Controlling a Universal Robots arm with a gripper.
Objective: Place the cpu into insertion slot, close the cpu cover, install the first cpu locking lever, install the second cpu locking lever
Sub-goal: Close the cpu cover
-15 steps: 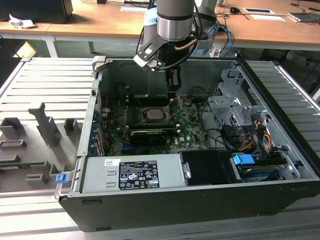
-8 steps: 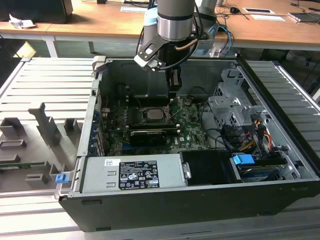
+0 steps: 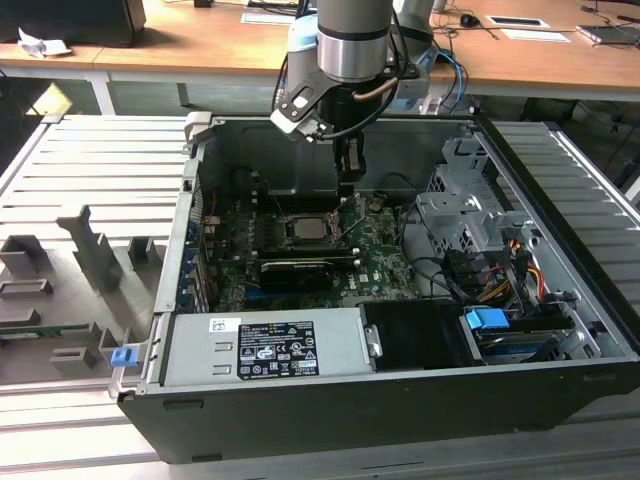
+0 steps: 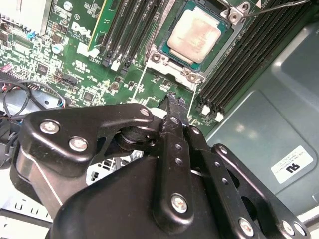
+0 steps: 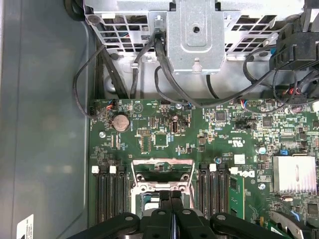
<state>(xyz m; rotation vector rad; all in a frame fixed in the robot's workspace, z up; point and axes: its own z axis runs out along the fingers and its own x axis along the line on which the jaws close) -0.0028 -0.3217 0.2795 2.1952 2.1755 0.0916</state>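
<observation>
Your fingers (image 4: pixel 174 129) are pinching together into one narrow tip with nothing between them — a pushing shape, I judge, rather than a grasp — and hovering just short of the cpu cover (image 4: pixel 172 62), which appears to be standing open beside the cpu (image 4: pixel 199 32) just beyond the fingertips. The open computer case (image 3: pixel 400 410) is resting on a ribbed grey surface (image 3: pixel 90 170), with wooden desks (image 3: pixel 200 45) running behind.

Sq. silver-grey metal-topped cpu (image 4: pixel 199 34) seated flat on green circuit board (image 4: pixel 99 74); black metal gripper (image 4: pixel 172 97), fingers pressed together, nr it.
</observation>
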